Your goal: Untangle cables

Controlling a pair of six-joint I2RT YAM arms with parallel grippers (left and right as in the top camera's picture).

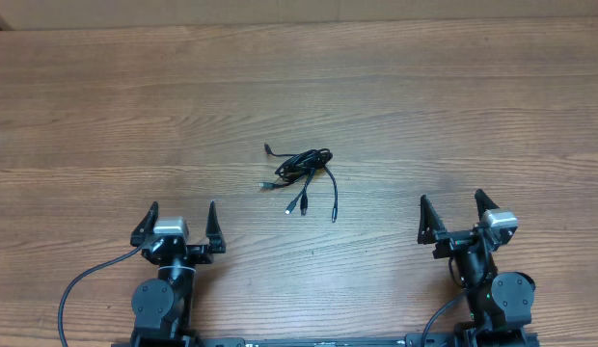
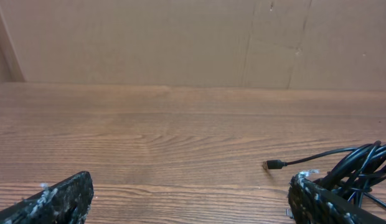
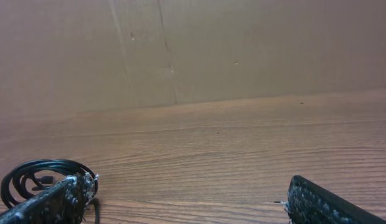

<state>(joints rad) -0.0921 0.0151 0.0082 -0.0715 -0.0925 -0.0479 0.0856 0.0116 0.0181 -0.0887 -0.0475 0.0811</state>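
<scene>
The cables [image 1: 304,173] lie bunched in a small black tangle at the middle of the wooden table, with several plug ends trailing toward the front. In the left wrist view the cables [image 2: 361,163] show at the far right, one plug pointing left. The right wrist view catches the cables [image 3: 37,174] as a coil at the far left, partly behind a finger. My left gripper [image 1: 178,224] rests near the front left, open and holding nothing. My right gripper [image 1: 456,216] stands at the front right, open too, nothing between its fingers. Both are well short of the tangle.
A brown cardboard wall [image 2: 180,37] runs along the table's far edge. The wooden table [image 1: 473,116] extends around the tangle on every side. Thick black arm wires [image 1: 77,289] loop beside the left base.
</scene>
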